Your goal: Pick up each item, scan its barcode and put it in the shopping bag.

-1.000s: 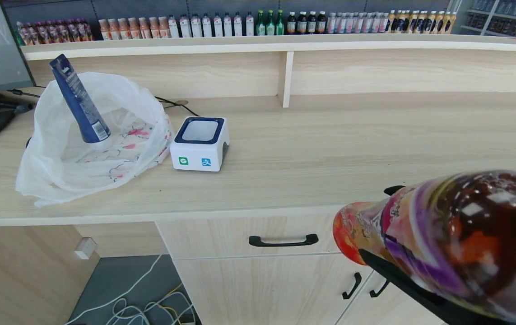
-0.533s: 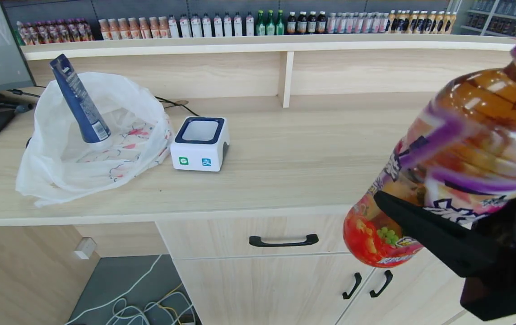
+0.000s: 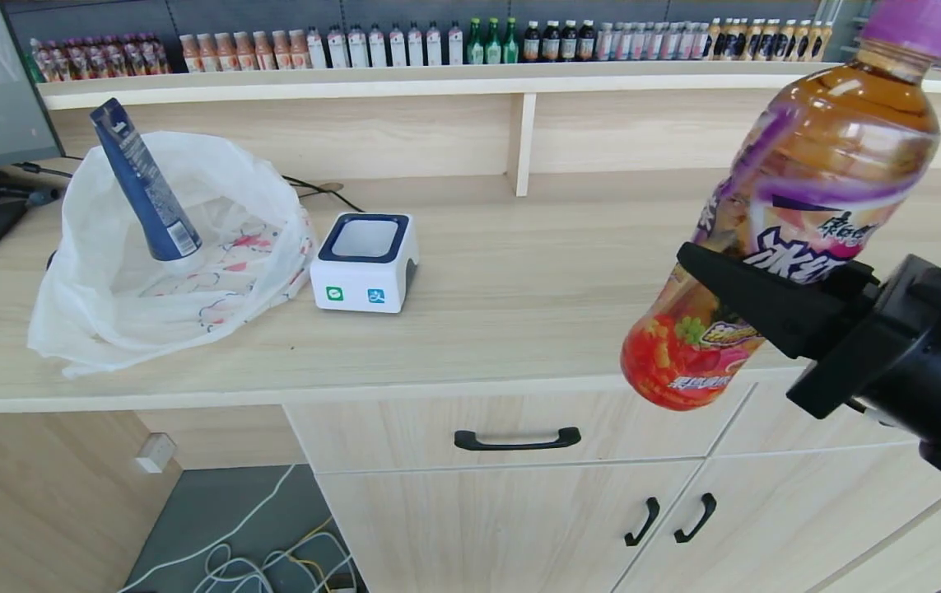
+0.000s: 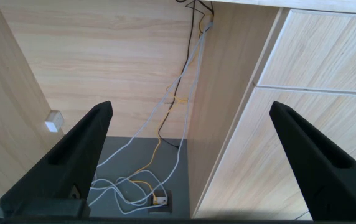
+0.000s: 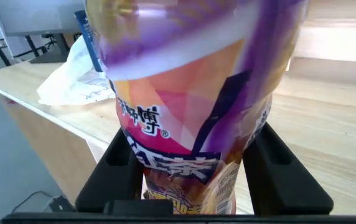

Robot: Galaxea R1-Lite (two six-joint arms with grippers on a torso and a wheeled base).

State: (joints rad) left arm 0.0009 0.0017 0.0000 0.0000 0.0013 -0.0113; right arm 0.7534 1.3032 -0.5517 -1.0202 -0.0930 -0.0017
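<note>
1. One item looked finished: a single blue tube (image 3: 145, 185) stood leaning inside the white shopping bag (image 3: 75, 317) on the left of the desk (image 3: 561, 272).
2. One item was in progress. The right hand (image 5: 196, 180) pinched a purple-capped tea bottle (image 3: 808, 198) around its lower body, nearly upright in the air by the desk's front edge. It was well apart from the barcode scanner (image 3: 365, 262), which sat just beside the bag. Scanning and bagging both seemed left to do.
3. The left hand (image 4: 193, 168) hung spread and empty below the desk.
4. Counted: one bag, one scanner, one tube, one bottle.
</note>
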